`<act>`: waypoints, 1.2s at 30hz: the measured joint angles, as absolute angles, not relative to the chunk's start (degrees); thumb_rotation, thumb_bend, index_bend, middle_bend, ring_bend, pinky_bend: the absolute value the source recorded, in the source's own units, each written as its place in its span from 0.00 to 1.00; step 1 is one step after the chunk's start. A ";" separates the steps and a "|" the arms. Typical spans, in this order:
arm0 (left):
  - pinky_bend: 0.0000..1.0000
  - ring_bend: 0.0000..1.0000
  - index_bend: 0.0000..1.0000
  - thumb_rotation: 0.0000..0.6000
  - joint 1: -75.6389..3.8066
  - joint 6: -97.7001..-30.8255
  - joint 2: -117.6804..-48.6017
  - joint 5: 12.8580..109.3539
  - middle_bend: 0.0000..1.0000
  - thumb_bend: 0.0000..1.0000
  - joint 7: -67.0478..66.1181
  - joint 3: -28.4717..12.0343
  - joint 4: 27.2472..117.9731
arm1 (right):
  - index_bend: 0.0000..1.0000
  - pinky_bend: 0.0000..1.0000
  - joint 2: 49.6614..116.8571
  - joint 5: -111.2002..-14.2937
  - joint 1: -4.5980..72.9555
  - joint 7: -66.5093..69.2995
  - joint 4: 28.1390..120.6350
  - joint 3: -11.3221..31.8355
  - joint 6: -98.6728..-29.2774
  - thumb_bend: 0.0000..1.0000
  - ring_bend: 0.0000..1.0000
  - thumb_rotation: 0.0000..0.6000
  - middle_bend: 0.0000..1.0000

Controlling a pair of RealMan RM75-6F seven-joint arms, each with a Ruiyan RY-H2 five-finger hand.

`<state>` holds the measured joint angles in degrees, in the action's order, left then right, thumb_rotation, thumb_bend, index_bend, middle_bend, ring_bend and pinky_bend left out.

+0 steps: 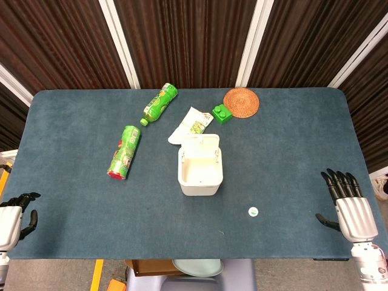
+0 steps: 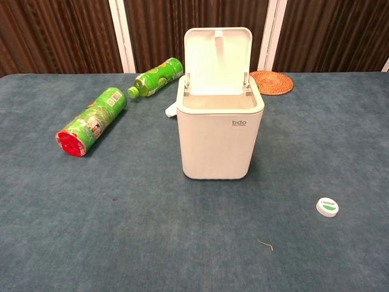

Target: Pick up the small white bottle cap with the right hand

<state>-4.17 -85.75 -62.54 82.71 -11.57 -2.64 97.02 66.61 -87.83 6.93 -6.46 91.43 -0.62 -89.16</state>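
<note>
The small white bottle cap (image 1: 253, 211) lies flat on the blue table, right of the white bin; its top carries a green mark (image 2: 327, 207). My right hand (image 1: 347, 201) hovers at the table's right front edge, well to the right of the cap, fingers spread and holding nothing. At the left front corner my left hand (image 1: 17, 213) hovers with its fingers curled loosely and nothing in them. The chest view shows neither hand.
A white bin (image 1: 200, 167) with its lid flipped up stands mid-table. Behind and left lie a green can (image 1: 124, 151), a green bottle (image 1: 159, 103) and a white packet (image 1: 191, 124). A green block (image 1: 222, 113) and a woven coaster (image 1: 241, 102) sit at the back.
</note>
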 measured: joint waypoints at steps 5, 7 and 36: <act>0.52 0.39 0.29 1.00 -3.95 -86.48 -62.68 83.43 0.34 0.58 -11.36 -2.74 96.59 | 0.12 0.15 67.50 -89.47 6.32 -4.89 90.32 -0.12 -90.71 0.20 0.10 1.00 0.14; 0.52 0.39 0.29 1.00 -3.97 -86.51 -62.67 83.44 0.34 0.59 -11.23 -2.81 96.61 | 0.15 0.15 67.77 -90.28 6.16 -3.99 89.60 0.02 -91.13 0.20 0.12 1.00 0.16; 0.52 0.39 0.30 1.00 -3.26 -86.82 -61.42 83.07 0.34 0.59 -9.83 -2.81 97.67 | 0.54 0.88 72.72 -97.74 19.20 2.10 80.84 -1.61 -70.69 0.43 0.92 1.00 0.87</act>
